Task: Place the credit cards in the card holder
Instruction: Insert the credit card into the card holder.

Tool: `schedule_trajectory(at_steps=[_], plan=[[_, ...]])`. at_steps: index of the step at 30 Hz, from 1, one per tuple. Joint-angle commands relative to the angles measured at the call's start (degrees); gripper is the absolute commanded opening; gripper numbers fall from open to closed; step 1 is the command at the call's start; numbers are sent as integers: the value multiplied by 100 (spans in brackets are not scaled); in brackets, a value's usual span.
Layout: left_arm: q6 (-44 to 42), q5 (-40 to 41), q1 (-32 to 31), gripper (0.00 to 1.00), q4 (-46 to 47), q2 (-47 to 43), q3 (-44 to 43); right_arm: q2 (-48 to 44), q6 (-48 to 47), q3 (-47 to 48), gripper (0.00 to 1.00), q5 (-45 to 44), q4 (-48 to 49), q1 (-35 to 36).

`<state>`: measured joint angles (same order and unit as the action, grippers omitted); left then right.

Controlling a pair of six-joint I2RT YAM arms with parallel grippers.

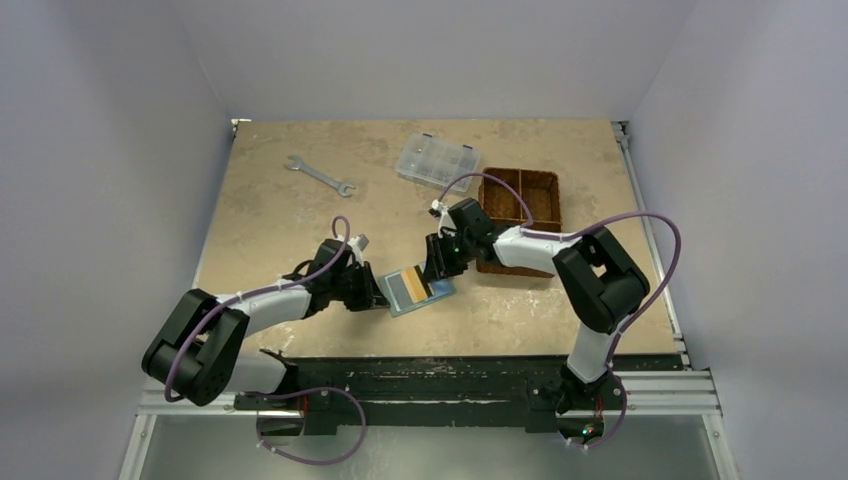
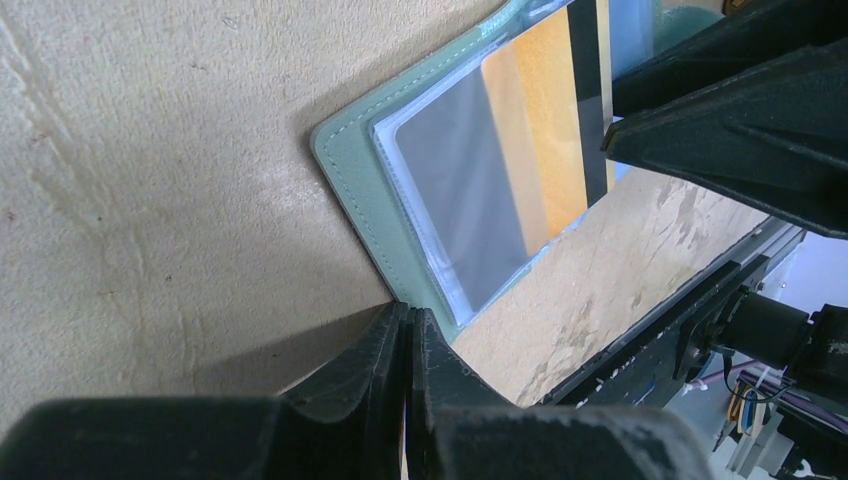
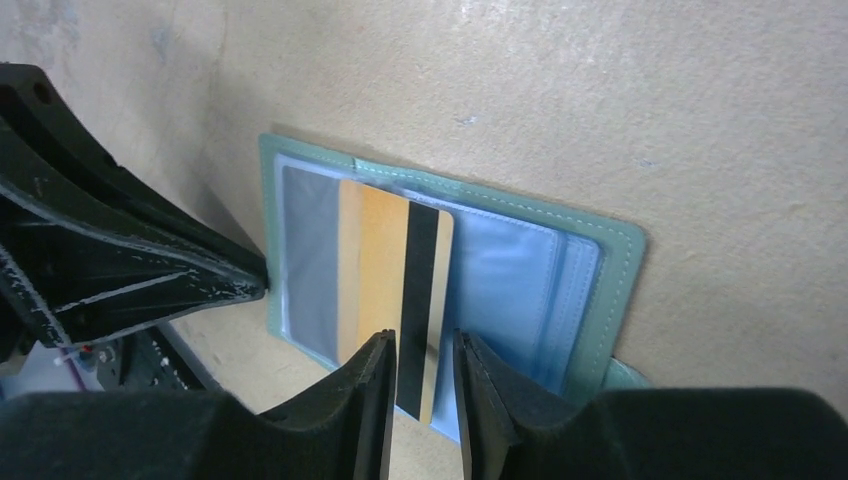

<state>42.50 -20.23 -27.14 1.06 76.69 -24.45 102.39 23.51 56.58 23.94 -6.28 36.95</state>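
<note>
The sage-green card holder (image 1: 440, 291) (image 3: 622, 262) (image 2: 348, 190) lies open and flat on the table, its pale blue clear pockets facing up. One of the credit cards, orange-gold with a black stripe (image 3: 375, 262) (image 2: 545, 130) (image 1: 411, 287), lies on the pockets, its left part over a greyish panel and its lower end near the holder's edge. My left gripper (image 2: 410, 312) (image 1: 378, 296) is shut, its tips touching the holder's left edge. My right gripper (image 3: 423, 337) (image 1: 437, 275) is open, jaws either side of the card's striped end without touching it.
A steel wrench (image 1: 320, 175) lies at the far left. A clear plastic compartment box (image 1: 437, 162) and a brown woven divided basket (image 1: 520, 205) stand at the back, from the centre to the right, the basket just behind my right arm. The table's black front rail (image 1: 450, 375) runs close below the holder.
</note>
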Motion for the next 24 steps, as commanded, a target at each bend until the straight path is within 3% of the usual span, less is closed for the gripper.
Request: schedule_trajectory(at_steps=[1, 8, 10, 16, 19, 24], plan=[[-127, 269, -29, 4, -194, 171, 46, 161, -27, 234, 32, 92, 128, 77], [-121, 259, -29, 1, 16, 269, 63, 198, 583, 40, 21, 886, 996, 383], [-104, 235, -29, 1, 63, 292, 55, 226, 996, -117, 21, 1205, 1525, 467], [-118, 229, -29, 0, 41, 287, 35, 351, 1249, -152, 21, 1211, 1858, 694], [-137, 260, -24, 0, 4, 252, 26, 383, 904, -33, 24, 952, 1449, 696], [-147, 318, -28, 0, -85, 111, -13, 28, 642, 45, 38, 873, 1020, 691]])
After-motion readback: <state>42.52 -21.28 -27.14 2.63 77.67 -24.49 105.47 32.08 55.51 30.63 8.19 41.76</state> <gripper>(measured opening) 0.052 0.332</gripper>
